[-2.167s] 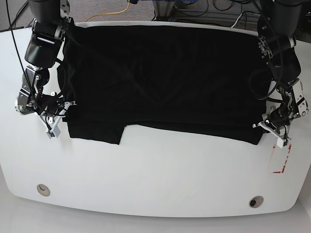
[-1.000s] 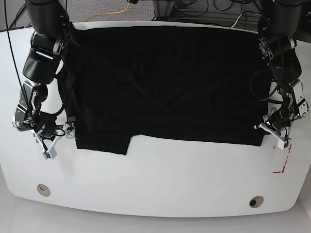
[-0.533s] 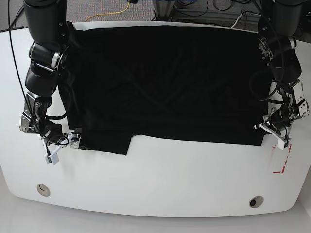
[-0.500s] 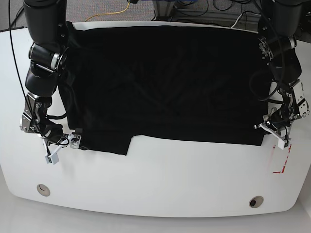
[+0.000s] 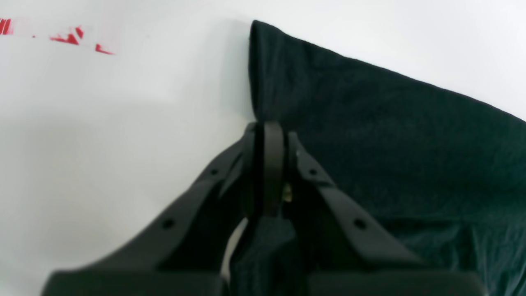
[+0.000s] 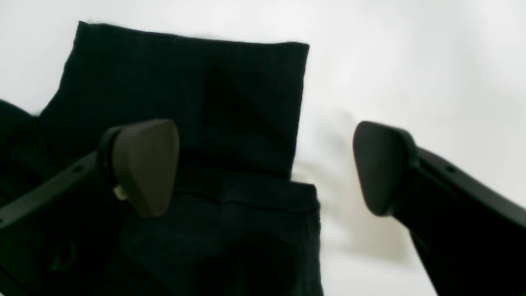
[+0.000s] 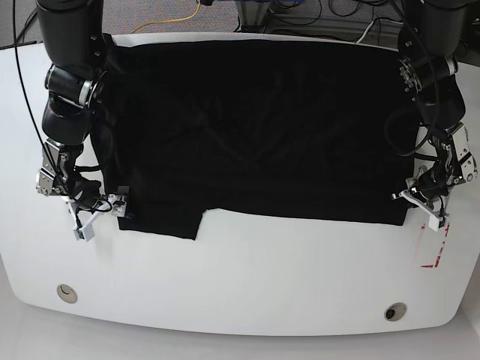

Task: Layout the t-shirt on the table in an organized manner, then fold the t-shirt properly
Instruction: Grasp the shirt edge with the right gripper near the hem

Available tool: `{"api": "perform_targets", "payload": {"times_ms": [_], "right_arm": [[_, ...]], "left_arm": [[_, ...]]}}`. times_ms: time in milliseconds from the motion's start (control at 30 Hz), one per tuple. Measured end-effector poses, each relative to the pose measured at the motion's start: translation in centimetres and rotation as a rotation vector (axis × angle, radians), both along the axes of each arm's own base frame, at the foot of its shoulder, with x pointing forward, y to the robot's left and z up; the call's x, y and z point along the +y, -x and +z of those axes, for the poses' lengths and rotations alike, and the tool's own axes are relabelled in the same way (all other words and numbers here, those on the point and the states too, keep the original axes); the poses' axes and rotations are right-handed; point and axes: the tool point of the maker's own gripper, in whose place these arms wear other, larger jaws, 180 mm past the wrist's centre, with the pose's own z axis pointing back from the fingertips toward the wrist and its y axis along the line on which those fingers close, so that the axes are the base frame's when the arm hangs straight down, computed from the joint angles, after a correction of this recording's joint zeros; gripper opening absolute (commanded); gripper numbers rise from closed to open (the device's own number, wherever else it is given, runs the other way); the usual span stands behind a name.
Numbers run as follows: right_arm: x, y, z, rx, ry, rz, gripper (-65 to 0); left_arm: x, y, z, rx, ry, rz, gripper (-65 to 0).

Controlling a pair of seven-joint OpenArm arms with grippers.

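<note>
The black t-shirt [image 7: 255, 127] lies spread across the white table [image 7: 262, 277], and no print shows on it. At the shirt's near corner on the right of the base view, my left gripper [image 7: 424, 205] is shut on the t-shirt's edge. In the left wrist view its fingers [image 5: 269, 164] press together on the cloth [image 5: 390, 135]. My right gripper [image 7: 97, 214] stands open at the near left corner. In the right wrist view one pad [image 6: 144, 164] is over the sleeve [image 6: 185, 102] and the other pad [image 6: 378, 164] over bare table.
Red tape marks [image 7: 435, 251] lie just beside the left gripper, also seen as red tape [image 5: 74, 39]. Two round grommet holes [image 7: 67, 292] [image 7: 394, 311] sit near the front edge. Cables run behind the table's far edge.
My open right gripper has moved in toward the shirt's near left corner. The left gripper and the cloth it pinches have stayed put.
</note>
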Motion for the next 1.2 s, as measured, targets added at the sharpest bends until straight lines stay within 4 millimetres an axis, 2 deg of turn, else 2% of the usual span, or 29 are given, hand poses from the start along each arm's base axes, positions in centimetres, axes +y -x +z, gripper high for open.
{"api": "perform_targets", "payload": {"times_ms": [133, 433, 733, 1000, 1200], "right_arm": [[0.4, 0.0, -0.1, -0.021, -0.017, -0.008, 0.0], [3.2, -0.6, -0.4, -0.045, -0.064, 0.010, 0.0], [3.7, -0.7, -0.4, -0.035, -0.067, 0.020, -29.0], [3.9, -0.5, -0.7, -0.007, -0.048, 0.039, -65.0], [3.8, -1.2, 0.1, -0.014, -0.045, 0.041, -65.0]], "left_arm": [[0.0, 0.0, 0.0, 0.000, 0.000, 0.000, -64.7], [0.0, 0.0, 0.0, 0.000, 0.000, 0.000, -64.7], [0.0, 0.0, 0.0, 0.000, 0.000, 0.000, -64.7], [0.0, 0.1, -0.1, 0.003, 0.000, 0.000, -64.7], [0.0, 0.5, -0.5, 0.008, 0.002, 0.002, -64.7]]}}
